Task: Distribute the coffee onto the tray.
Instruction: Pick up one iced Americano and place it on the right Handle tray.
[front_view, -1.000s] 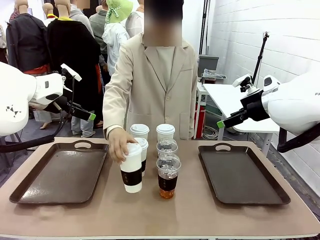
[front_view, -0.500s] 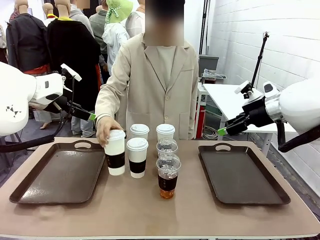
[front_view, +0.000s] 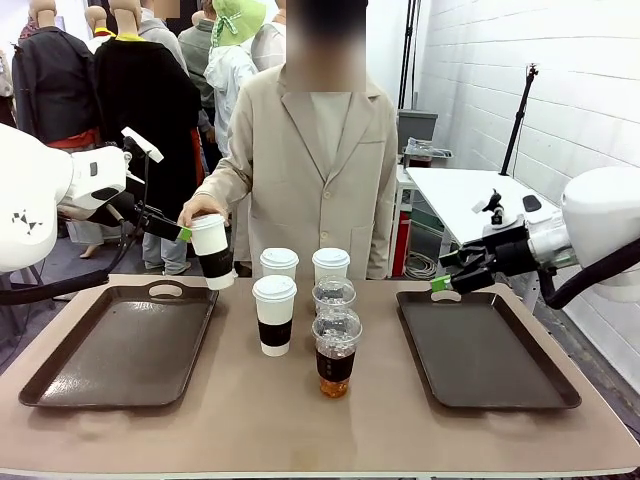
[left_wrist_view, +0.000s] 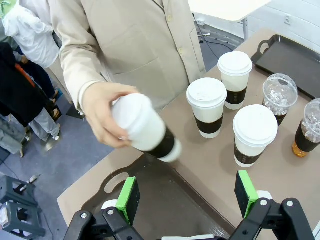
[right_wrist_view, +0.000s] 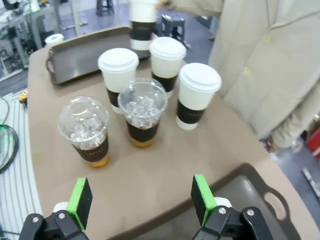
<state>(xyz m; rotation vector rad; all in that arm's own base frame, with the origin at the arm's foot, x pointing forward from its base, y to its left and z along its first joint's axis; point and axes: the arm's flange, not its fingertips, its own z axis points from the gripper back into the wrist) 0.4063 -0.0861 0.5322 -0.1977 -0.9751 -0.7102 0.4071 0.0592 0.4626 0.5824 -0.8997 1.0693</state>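
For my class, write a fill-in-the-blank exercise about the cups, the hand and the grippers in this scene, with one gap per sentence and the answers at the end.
1. ____ white paper cups stand on the table.
2. Beside them stand ____ clear dome-lidded cups.
3. The person's hand holds a raised cup on the robot's ____ side.
4. The left gripper and right gripper both have jaws standing ____.

Missing words: three; two; left; open.

The front camera sat at the robot's edge of the surface (front_view: 300, 430), facing down at a slant across it toward the person (front_view: 310, 170) at the far edge. Each wrist camera looked down, close in, past the left tool (left_wrist_view: 187, 196) or the right tool (right_wrist_view: 141, 200). All three views shared the cups (front_view: 274, 315) mid-surface.
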